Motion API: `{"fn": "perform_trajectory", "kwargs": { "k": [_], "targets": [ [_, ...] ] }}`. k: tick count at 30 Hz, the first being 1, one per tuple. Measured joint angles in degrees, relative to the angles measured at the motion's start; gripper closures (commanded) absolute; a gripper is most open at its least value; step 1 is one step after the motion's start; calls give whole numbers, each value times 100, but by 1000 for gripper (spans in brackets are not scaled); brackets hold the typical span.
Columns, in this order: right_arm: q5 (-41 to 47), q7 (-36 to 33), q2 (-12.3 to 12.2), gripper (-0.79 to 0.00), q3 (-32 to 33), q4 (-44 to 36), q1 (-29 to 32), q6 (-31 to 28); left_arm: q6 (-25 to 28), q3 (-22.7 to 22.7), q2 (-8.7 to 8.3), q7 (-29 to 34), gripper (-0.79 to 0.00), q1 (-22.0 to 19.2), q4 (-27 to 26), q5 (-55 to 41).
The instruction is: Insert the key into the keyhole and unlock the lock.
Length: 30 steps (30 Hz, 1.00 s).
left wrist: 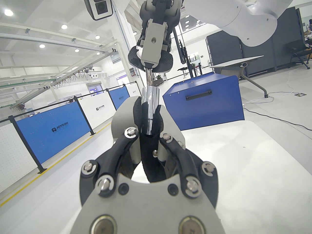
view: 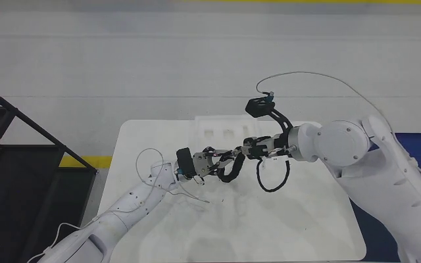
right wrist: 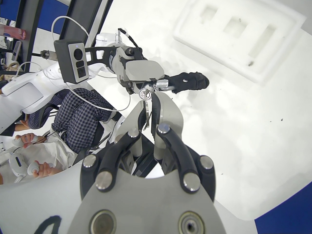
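The lock (left wrist: 150,109) is a shiny metal cylinder joined to a black-sheathed cable (right wrist: 189,82). My left gripper (left wrist: 149,113) is shut on the cylinder and holds it above the white table (view: 309,217). The key (left wrist: 149,77) is clamped in my right gripper (right wrist: 148,108), which is shut on its flat head. The key's tip is at the keyhole (right wrist: 145,94) at the cylinder's end. In the top view the two grippers meet tip to tip above the table's middle, the lock (view: 209,162) between them and the black cable (view: 230,172) curving beside them.
A white foam tray (view: 223,128) with several rectangular recesses lies at the table's far edge. A black loose wire (view: 273,181) hangs from the right arm. A black rack (view: 29,164) stands left of the table. A seated person with hand controllers is near the left arm.
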State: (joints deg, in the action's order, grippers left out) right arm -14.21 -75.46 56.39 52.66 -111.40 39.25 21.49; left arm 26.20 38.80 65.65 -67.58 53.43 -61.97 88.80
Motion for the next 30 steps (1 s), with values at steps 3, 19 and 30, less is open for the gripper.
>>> {"fn": "perform_trajectory", "kwargs": {
  "k": [3, 19, 30],
  "targets": [
    [-128, -54, 11, 0, -93, -12, -71, 40, 0, 0, 0, 0, 0, 0, 0, 0],
    [180, 185, 97, 0, -239, 140, -129, 94, 0, 0, 0, 0, 0, 0, 0, 0],
    [289, 253, 66, 0, -114, 130, 46, 75, 0, 0, 0, 0, 0, 0, 0, 0]
  ]
}}
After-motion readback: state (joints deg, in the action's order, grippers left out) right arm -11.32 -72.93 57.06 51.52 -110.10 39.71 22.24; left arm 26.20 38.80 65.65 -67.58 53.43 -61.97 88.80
